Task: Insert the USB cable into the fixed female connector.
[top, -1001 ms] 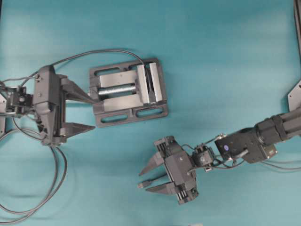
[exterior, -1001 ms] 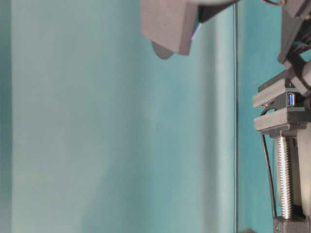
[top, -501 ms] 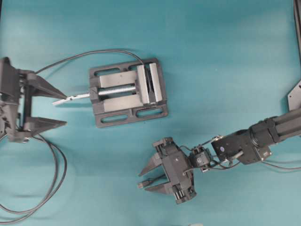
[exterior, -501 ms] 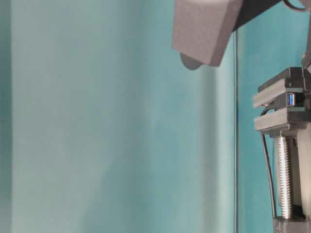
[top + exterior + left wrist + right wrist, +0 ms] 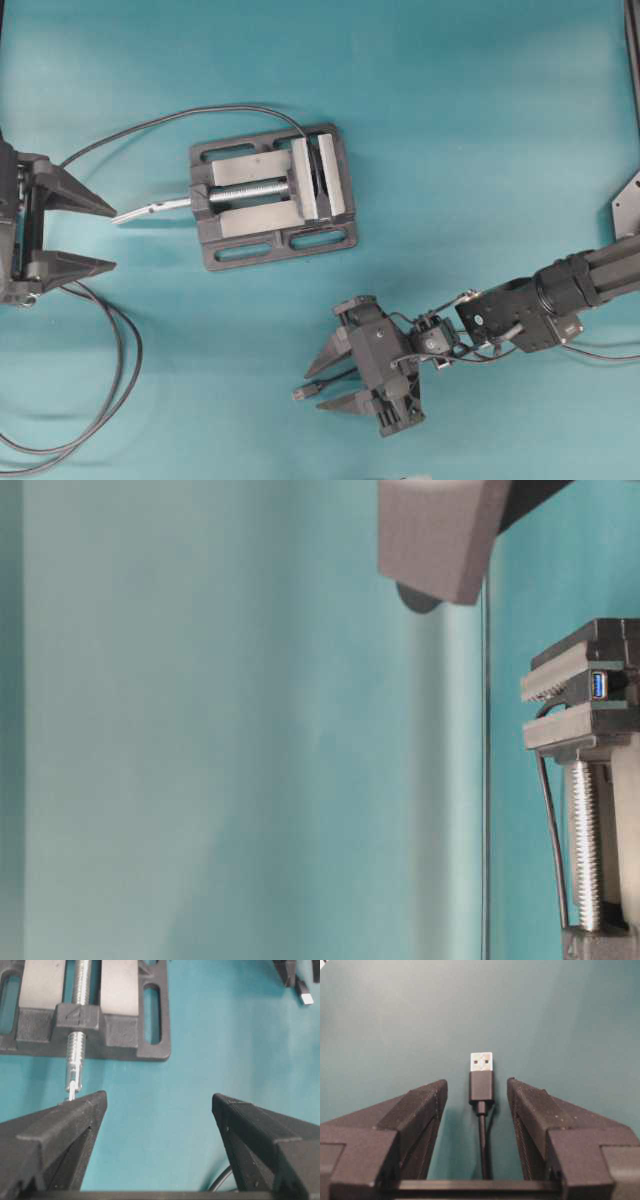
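Early stage, by my read: nothing is plugged in and nothing is picked up; grasp, carry, align and insert are all still to do.

The USB cable (image 5: 481, 1091) lies flat on the mat, low centre of the overhead view at (image 5: 303, 393); its silver plug tip points toward frame left there, up-frame in the right wrist view.

The fixed female connector (image 5: 598, 685) sits clamped in the vise (image 5: 272, 195), upper centre of the overhead view; its blue port shows at right edge of the table-level view; port empty; plug and socket well apart.

Right gripper (image 5: 329, 378): jaws spread wide, straddling the plug; in the right wrist view the plug body sits between the two fingers (image 5: 420, 1110) with a gap of mat visible on each side, so not touching and not pinching; looks like a pre-grasp pose; next move is probably a close on the plug housing.

Left gripper (image 5: 105, 238): jaws spread fully, holding nothing; parked at far left edge of the overhead view, just beside the tip of the vise's screw rod (image 5: 76, 1062); the left wrist view shows only bare mat between its fingers.
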You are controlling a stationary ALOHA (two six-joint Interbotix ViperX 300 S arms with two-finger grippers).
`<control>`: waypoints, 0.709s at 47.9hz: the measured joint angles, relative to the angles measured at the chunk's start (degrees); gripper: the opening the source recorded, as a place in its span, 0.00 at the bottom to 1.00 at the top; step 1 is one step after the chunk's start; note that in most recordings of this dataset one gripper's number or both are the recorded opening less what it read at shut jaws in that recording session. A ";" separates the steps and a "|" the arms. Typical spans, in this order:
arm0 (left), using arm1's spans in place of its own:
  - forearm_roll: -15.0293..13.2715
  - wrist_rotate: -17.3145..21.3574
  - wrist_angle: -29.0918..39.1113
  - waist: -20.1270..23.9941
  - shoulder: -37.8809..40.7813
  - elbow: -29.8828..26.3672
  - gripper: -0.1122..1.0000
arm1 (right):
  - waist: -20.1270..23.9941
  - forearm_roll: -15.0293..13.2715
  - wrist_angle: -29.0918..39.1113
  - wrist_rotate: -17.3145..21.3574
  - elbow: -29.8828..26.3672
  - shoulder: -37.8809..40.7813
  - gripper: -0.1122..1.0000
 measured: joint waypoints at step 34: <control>0.00 -0.09 0.00 0.70 -0.09 1.67 0.99 | 0.62 0.09 3.43 0.09 -1.41 1.76 0.45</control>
